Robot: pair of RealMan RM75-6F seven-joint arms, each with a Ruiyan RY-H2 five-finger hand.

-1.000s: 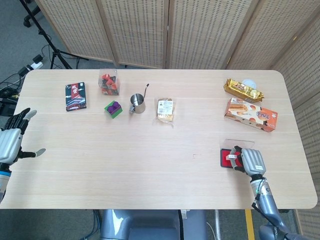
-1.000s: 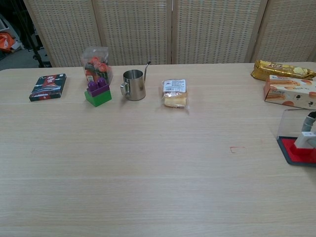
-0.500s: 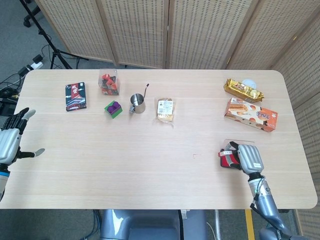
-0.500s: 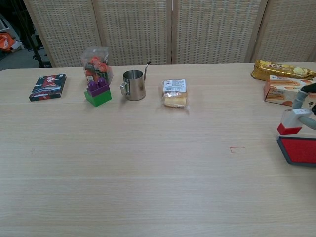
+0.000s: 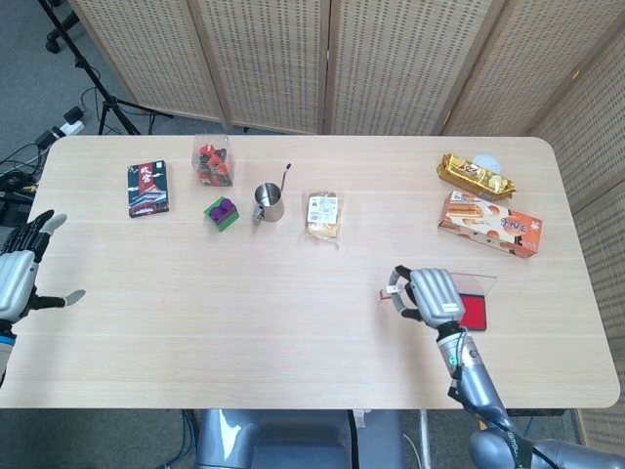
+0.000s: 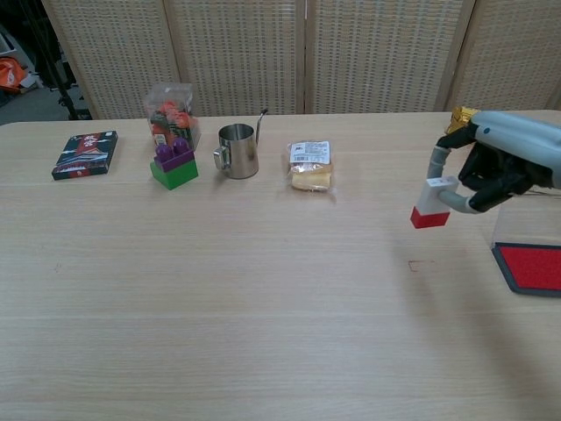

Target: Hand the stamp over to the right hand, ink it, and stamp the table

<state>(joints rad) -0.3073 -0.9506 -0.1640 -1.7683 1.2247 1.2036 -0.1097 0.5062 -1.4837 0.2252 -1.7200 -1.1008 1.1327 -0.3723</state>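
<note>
My right hand (image 5: 430, 295) (image 6: 495, 171) grips the stamp (image 6: 430, 204) (image 5: 393, 287), a white block with a red inked base, and holds it in the air above a faint red stamp mark (image 6: 421, 265) on the table. The red ink pad (image 6: 531, 267) (image 5: 474, 311) in its black tray lies open to the right of the hand, its clear lid standing up behind it. My left hand (image 5: 18, 275) hovers open at the table's far left edge, holding nothing.
Along the back of the table stand a dark card box (image 5: 147, 188), a clear box of toys (image 5: 212, 161), a green and purple brick (image 5: 223, 211), a steel cup (image 5: 269, 202), a wrapped bread (image 5: 322, 214), a gold snack bag (image 5: 474, 175) and an orange biscuit box (image 5: 489, 224).
My right hand lifted the stamp off the ink pad and carried it left, to above the faint red mark. The left hand stayed put.
</note>
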